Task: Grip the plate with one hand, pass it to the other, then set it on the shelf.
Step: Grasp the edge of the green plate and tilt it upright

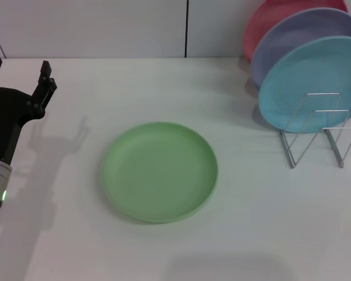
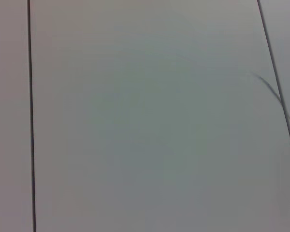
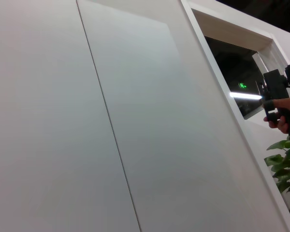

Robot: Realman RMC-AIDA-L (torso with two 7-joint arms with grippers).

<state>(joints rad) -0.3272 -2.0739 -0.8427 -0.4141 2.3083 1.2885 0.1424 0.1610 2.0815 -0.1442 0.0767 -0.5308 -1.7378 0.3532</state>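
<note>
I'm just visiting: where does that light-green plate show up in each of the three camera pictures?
Head view: the green plate lies flat on the white table, middle of the picture, between the left pincer and the wire rack.
Left wrist view: not in it, only pale panels.
Right wrist view: not in it, only wall, a dark window, a hand holding a black device, and a plant.
Shared landmark: the pale wall panels with dark seams.
</note>
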